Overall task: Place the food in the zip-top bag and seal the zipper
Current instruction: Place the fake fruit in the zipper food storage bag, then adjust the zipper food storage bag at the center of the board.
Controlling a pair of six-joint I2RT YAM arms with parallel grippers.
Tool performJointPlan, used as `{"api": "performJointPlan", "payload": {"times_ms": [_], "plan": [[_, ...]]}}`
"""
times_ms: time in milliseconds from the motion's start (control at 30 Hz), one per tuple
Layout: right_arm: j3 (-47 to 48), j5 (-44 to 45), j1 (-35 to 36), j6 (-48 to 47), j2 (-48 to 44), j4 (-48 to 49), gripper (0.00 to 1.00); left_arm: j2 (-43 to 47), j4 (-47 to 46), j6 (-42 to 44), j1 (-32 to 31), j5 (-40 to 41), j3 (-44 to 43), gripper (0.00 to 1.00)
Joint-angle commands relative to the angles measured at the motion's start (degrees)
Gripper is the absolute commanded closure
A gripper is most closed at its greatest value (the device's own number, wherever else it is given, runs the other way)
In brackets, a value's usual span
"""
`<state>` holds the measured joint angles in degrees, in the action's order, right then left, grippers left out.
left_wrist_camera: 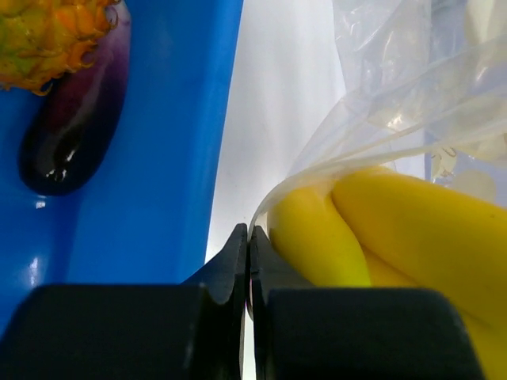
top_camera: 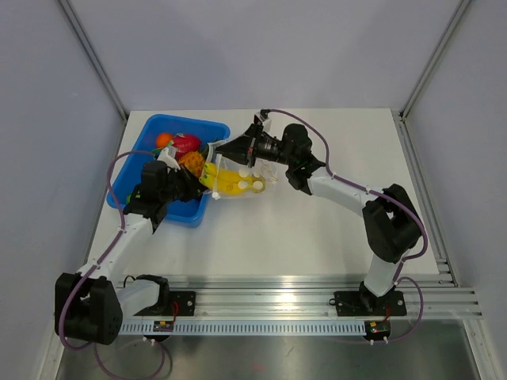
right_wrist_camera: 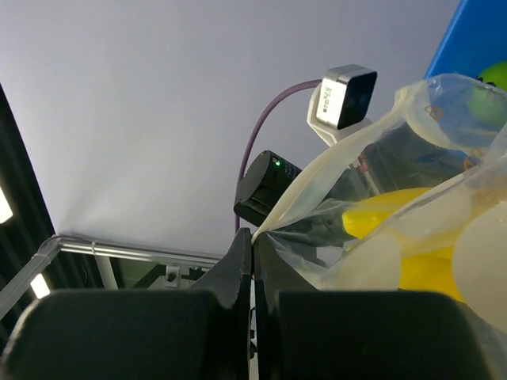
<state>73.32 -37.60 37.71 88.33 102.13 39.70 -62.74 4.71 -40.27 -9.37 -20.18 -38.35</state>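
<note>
The clear zip-top bag (top_camera: 244, 184) lies just right of the blue bin, with yellow bananas (top_camera: 226, 187) inside. My left gripper (top_camera: 193, 180) is shut on the bag's near rim. In the left wrist view the rim (left_wrist_camera: 317, 162) curves down into the shut left gripper (left_wrist_camera: 249, 235), and the bananas sit right behind it. My right gripper (top_camera: 219, 150) is shut on the far rim. In the right wrist view the zipper strip (right_wrist_camera: 317, 184) runs up from the shut right gripper (right_wrist_camera: 252, 236). Orange (top_camera: 162, 140), pink-red (top_camera: 187, 143) and pineapple (top_camera: 192, 163) food pieces stay in the bin.
The blue bin (top_camera: 184, 121) stands at the back left, its wall (left_wrist_camera: 158, 158) close beside my left fingers. A purple eggplant (left_wrist_camera: 75, 119) lies in it under the pineapple (left_wrist_camera: 55, 36). The left arm's camera housing (right_wrist_camera: 344, 95) faces the right wrist. Metal rails run along the table's near edge.
</note>
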Motion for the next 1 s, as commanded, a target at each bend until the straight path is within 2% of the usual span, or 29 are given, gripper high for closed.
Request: {"api": "performJointPlan", "payload": {"times_ms": [0, 67, 100, 133, 167, 300, 367, 533, 700, 867, 967], "plan": [[2.08, -2.56, -0.45, -4.18, -0.70, -4.30, 1.00, 1.39, 2.31, 2.81, 0.23, -0.91, -5.67, 1.00], [3.31, -1.08, -0.45, -10.78, -2.98, -15.30, 1.00, 1.92, 7.91, 4.75, 0.23, -0.82, -8.57, 1.00], [6.11, 3.20, -0.54, -19.26, -3.77, -29.97, 1.00, 1.75, 10.03, 6.94, 0.23, -0.82, -11.46, 1.00], [7.96, 6.11, -0.45, -23.69, -5.17, -37.43, 1.00, 1.05, 11.97, 8.00, 0.31, -1.34, -12.96, 1.00], [11.72, 12.49, -0.27, -31.30, -5.71, -51.34, 1.00, 0.78, 15.21, 8.80, 0.23, -1.52, -14.02, 1.00], [16.24, 29.49, -0.36, -40.86, -8.69, -69.89, 1.00, -0.01, 17.09, 10.22, -0.47, -2.84, -15.35, 1.00], [18.34, 34.50, -0.36, -43.58, -10.36, -74.92, 1.00, -1.06, 16.56, 9.17, -1.79, -4.68, -15.79, 1.00], [21.43, 35.32, -0.01, -46.32, -14.93, -78.37, 1.00, -2.65, 18.40, 9.59, -8.73, -1.98, -21.05, 1.00], [17.13, 36.99, 0.78, -48.25, -20.90, -78.38, 1.00, -4.40, 17.97, 9.86, -10.50, -1.26, -21.68, 1.00], [12.20, 41.64, 0.78, -50.18, -18.02, -80.74, 1.00, -11.34, 16.12, 10.21, -13.47, -1.53, -20.36, 1.00], [15.69, 42.61, 0.78, -51.33, -13.98, -84.94, 1.00, -14.24, 16.38, 10.47, -15.76, -1.17, -20.89, 1.00]]}}
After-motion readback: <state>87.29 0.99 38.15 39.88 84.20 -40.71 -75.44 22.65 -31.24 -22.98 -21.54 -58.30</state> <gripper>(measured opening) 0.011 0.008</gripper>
